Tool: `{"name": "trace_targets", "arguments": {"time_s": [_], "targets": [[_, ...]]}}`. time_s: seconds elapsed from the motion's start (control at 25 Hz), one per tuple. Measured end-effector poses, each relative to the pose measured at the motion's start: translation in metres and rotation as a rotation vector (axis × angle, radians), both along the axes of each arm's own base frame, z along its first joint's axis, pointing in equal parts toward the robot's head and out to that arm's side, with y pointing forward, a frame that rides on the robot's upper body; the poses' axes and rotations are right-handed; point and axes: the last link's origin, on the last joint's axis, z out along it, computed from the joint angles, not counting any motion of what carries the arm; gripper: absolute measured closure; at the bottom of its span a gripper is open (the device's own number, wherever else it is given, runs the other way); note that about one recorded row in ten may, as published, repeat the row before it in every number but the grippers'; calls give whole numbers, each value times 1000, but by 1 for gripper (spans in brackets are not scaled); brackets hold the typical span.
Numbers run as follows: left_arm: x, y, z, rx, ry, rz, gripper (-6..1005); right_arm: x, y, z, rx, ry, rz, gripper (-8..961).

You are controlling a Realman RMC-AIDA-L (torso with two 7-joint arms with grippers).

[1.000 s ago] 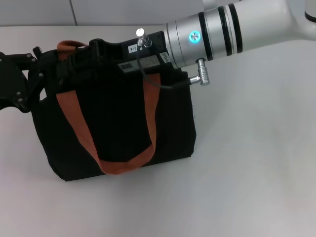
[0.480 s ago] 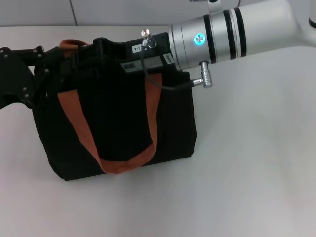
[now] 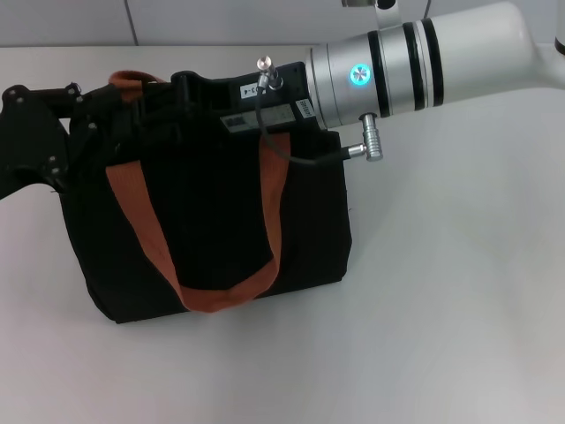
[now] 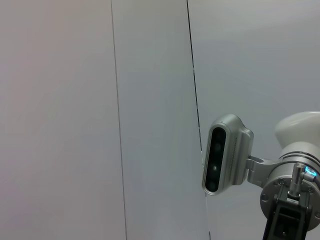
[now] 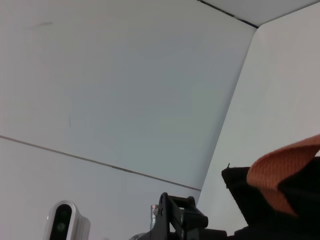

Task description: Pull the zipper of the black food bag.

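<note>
Mostly hidden, zipper unseen atop black food bag [image 3: 212, 221], both grippers' jaws indiscernible.

Right arm [image 3: 424, 62] has drawn back toward the robot's right over the last second; its glowing ring and side connector [image 3: 366, 137] sit farther right than before. Right gripper [image 3: 190, 93] shifted with it along the bag [image 3: 212, 221] top edge (fingers not distinguishable against black fabric). Left gripper [image 3: 79, 124] shifted slightly at the bag's left end.
</note>
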Motion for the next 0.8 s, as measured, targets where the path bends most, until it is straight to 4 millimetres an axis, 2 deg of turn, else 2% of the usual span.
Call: {"name": "trace_targets", "arguments": {"time_s": [0.8], "targets": [[-1, -2, -2, -15, -14, 14, 980, 10, -2, 1, 16, 23, -17, 705]]}}
